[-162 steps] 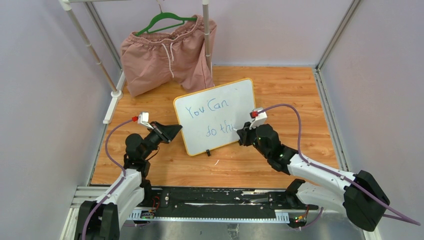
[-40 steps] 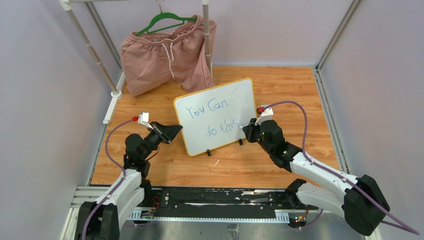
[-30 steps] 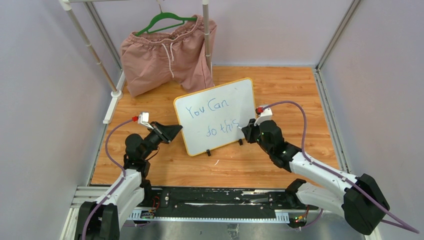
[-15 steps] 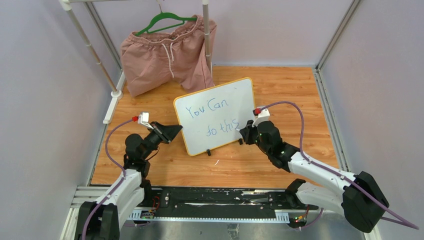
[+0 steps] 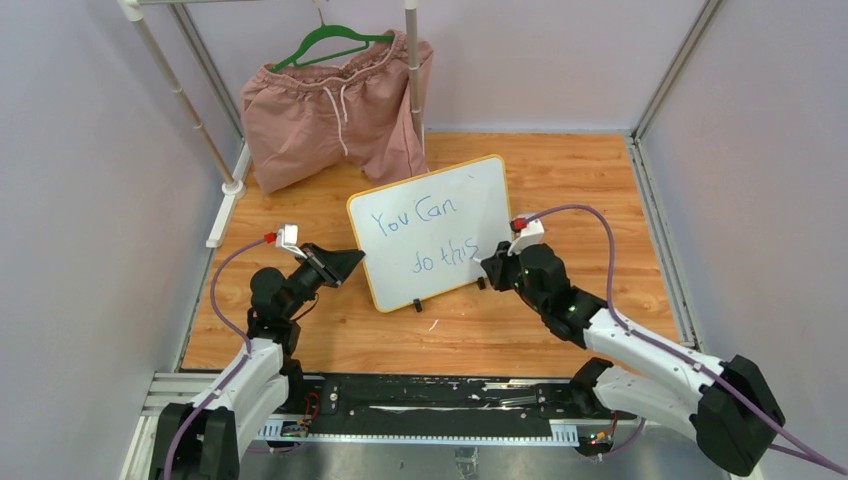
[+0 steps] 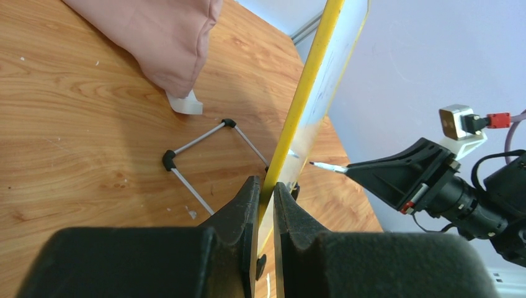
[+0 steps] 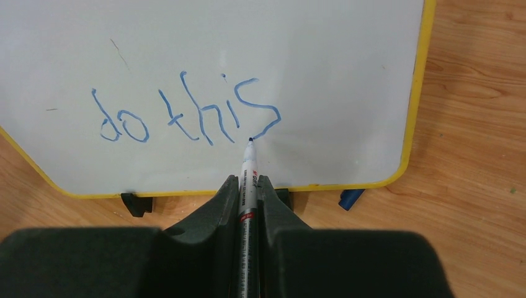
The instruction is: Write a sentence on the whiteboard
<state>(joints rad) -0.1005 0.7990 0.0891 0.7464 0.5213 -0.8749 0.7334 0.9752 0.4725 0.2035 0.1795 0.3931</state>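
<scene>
a: from above, where's the whiteboard (image 5: 470, 195)?
b: it stands about mid-way on the wooden worktop (image 5: 560, 180), between the two claws. its long side runs from near-left to far-right, and the writing face is turned toward the arms.
a: and the sentence (image 5: 440, 258)?
b: blue, in two lines, "you can" over "do this", running along that long side. the left claw (image 5: 352, 260) is at the board's left edge. the right claw (image 5: 488, 265) is just beside the lower right, by the end of "this". pink shorts (image 5: 335, 110) on a green hanger (image 5: 335, 42) hang behind, apart from the board.
a: left wrist view?
b: the board is seen edge-on, its yellow frame slanting up to the right from between the fingers. the left claw is narrow, pinched on that frame. a wire prop (image 6: 198, 149) rests on the wood behind the board. the right claw shows on the face side, its marker (image 6: 325, 166) pointing at the board with a slight gap at the tip.
a: right wrist view?
b: the right claw is clamped on the marker, which lies straight along the fingers, tip aimed at the tail of the "s". "do this" sits mostly left of and above the tip. the bottom frame passes behind the fingertips, with a black foot (image 7: 136, 203) under it to the left.
</scene>
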